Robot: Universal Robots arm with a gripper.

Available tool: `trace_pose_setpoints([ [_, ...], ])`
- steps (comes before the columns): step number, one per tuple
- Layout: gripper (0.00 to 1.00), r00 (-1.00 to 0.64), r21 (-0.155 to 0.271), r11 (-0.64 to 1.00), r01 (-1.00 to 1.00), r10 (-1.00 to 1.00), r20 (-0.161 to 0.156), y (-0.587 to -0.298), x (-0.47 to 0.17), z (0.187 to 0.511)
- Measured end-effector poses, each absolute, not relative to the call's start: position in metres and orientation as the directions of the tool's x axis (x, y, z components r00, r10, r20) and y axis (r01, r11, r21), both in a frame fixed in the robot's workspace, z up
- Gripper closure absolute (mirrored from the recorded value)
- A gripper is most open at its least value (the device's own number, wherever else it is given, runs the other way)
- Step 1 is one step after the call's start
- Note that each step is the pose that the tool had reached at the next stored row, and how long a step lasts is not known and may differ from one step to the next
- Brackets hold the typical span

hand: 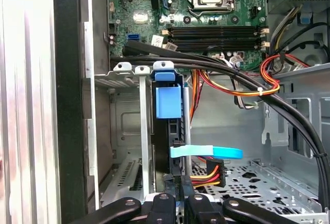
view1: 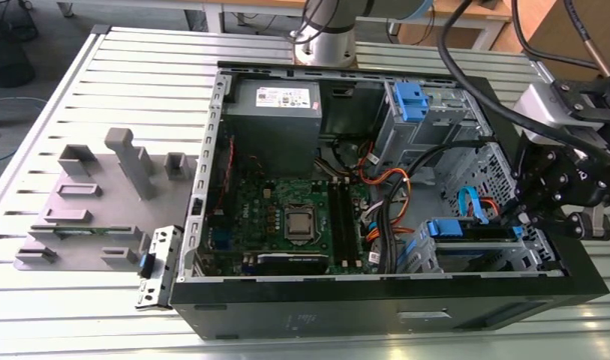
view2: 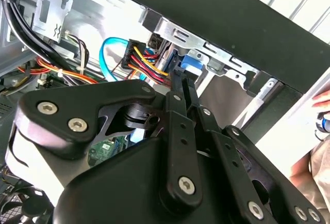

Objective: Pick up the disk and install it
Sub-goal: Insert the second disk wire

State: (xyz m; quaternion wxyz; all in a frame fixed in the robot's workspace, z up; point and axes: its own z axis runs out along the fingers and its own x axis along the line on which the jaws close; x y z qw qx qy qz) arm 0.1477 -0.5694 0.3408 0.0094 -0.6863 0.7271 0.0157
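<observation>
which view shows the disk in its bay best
The first wrist view: the disk stands on edge in its bay, its blue handle tab facing the camera, the gripper at its near end. The exterior view shows its blue tab from above. The second wrist view gives a blue sliver past the fingers.

disk blue plastic tab | pincer matt blk metal | case blk matt

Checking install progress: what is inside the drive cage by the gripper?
The disk stands on edge in the cage, its blue tab outward, with cables nearby. The gripper covers its near end; full seating is hidden.
</observation>
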Motion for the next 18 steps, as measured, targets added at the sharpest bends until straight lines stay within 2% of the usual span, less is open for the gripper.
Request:
trace_pose_setpoints([
  [18, 0.84, -0.058, 0.010, 0.058, -0.998, -0.998, -0.035, -0.5695, 0.1476, 0.3380],
])
